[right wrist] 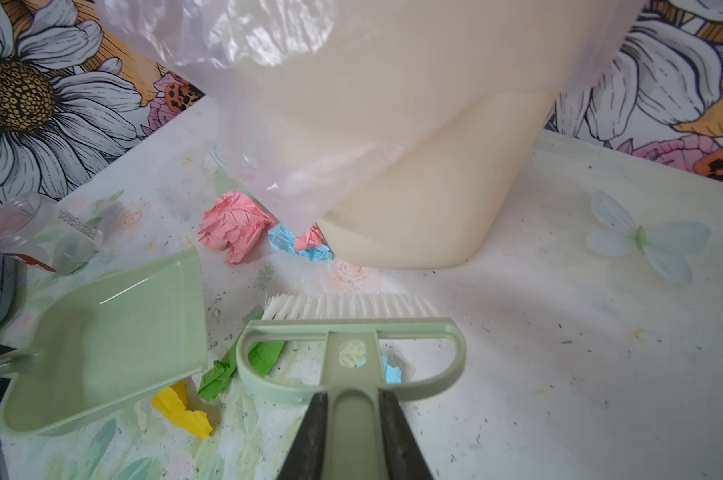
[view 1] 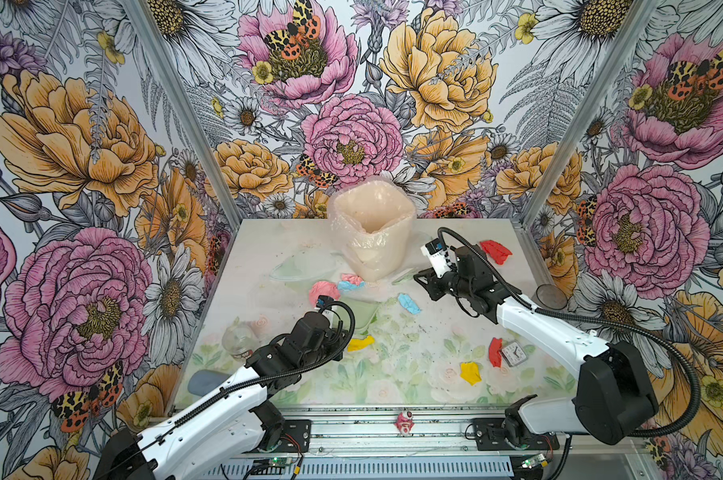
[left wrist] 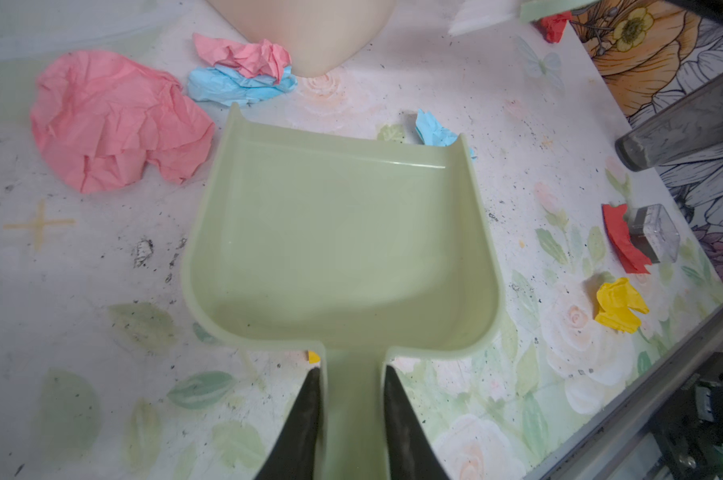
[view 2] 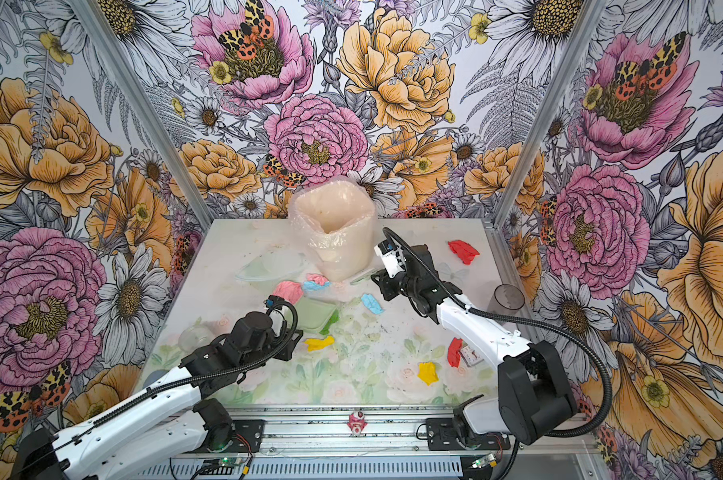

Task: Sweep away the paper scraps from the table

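- My left jaws grip the dustpan [left wrist: 343,249] handle, its mouth facing the paper scraps [left wrist: 118,120] to catch them.
- My right jaws grip the brush [right wrist: 353,328], bristles poised to push them in.

At the rear middle of the table [view 1: 268,249], a lined bin [view 1: 372,232]. Just before its base, toward the left, three paper scraps [view 1: 324,291] bunched close. In front of those, the dustpan [left wrist: 343,249], mouth toward the bin. Right of the bin's base, the brush [right wrist: 353,328]. Just right of the pan, a lone scrap [view 1: 408,303]. Far rear right, a corner scrap [view 1: 495,251]. Front right, a small clock [view 1: 514,353], with a side scrap [view 1: 495,352] touching its left. By the left edge, a jar [view 1: 238,340]; by the right edge, a cup [view 1: 551,296].
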Available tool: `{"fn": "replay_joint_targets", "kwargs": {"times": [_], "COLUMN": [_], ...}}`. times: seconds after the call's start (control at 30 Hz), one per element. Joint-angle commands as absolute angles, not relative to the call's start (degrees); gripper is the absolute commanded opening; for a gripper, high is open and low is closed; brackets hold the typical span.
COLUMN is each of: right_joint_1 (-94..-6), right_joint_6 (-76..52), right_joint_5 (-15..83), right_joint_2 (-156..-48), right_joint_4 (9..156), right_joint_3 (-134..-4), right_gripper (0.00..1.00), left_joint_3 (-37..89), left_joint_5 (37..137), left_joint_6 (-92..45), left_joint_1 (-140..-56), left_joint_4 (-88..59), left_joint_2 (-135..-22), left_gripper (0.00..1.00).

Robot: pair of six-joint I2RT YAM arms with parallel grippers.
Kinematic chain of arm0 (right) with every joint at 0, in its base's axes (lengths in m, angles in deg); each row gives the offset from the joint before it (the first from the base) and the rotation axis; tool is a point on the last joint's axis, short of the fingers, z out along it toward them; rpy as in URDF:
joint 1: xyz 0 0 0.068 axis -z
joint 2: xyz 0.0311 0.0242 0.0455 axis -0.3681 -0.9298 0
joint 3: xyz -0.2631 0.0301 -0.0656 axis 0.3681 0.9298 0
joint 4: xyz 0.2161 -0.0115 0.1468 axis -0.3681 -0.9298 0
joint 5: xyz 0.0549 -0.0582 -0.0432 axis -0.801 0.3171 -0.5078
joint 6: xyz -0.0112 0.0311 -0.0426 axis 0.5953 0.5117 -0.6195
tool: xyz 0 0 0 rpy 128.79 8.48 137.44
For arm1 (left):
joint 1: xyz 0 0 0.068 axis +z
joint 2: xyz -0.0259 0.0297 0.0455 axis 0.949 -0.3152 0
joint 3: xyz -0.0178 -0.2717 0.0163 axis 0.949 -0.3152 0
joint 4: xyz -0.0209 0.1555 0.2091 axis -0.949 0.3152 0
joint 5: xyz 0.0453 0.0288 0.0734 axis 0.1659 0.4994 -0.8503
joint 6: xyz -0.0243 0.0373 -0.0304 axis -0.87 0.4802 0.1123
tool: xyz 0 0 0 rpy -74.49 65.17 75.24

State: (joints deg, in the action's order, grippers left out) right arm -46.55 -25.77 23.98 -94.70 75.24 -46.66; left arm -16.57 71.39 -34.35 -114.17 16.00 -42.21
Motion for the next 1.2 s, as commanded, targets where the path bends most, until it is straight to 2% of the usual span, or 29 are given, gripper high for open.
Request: {"fn": "replay_joint_targets", "kwargs": {"times": [0.0,0.23,0.57,1.17], "right_joint_1": [-48.69,-53.14,-62.12,-66.69], "right_joint_6": [-23.61,-23.82,-22.97,-22.99], "right_joint_5": [22.37,23.78,30.64,31.06], "right_joint_2": [-96.95,-100.58,-107.03,-125.66], "right_joint_4": [84.36,85.68,88.42,96.34], "right_joint_3": [-49.22,-51.94,-54.93,-66.93], "right_gripper": [0.00,0.00,0.00,0.00], "left_joint_3": [-17.06,-17.89,-14.95,-15.03], "left_joint_5": [66.92,63.67,58.59,59.04], "left_joint_6": [-39.21,-42.65,-43.86,-43.18], "left_joint_1": [-114.67,-114.88,-114.65,-115.22], "left_joint_4": [21.38,25.01,32.95,32.48], "left_joint_2": [-39.44,-35.35,-33.80,-34.50], "left_gripper": [0.00,0.00,0.00,0.00]}}
